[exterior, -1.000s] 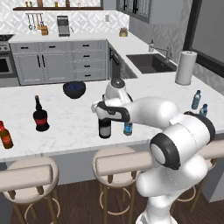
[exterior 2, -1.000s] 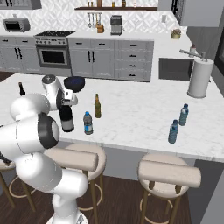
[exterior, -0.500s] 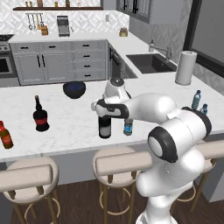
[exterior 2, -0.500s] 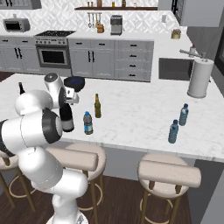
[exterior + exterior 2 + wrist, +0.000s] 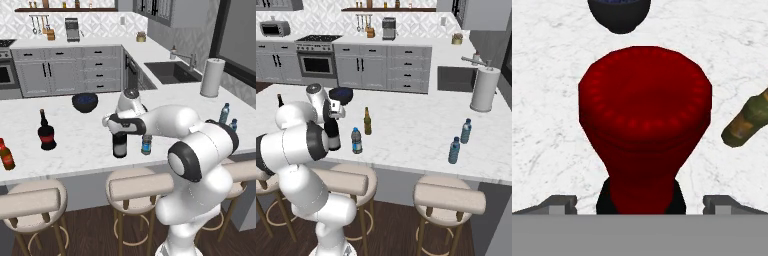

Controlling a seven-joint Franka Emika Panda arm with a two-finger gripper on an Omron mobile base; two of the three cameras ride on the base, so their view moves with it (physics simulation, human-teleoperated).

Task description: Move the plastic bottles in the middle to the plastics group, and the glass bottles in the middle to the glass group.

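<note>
Your hand [image 5: 640, 202] sits directly above the upright wine bottle [image 5: 119, 145].
Fingers spread wide and empty, flanking its red foil neck; descend straight along its vertical axis.

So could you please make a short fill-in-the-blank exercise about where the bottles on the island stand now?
1. The hand is directly above the tall wine bottle, whose neck foil is ____.
2. The hand's jaws are ____, with the foil top between them.
3. The small water bottle beside the wine bottle has a ____ label band.
4. The slim amber beer bottle stands ____ on the marble counter.

Missing words: red; open; blue; upright
</note>
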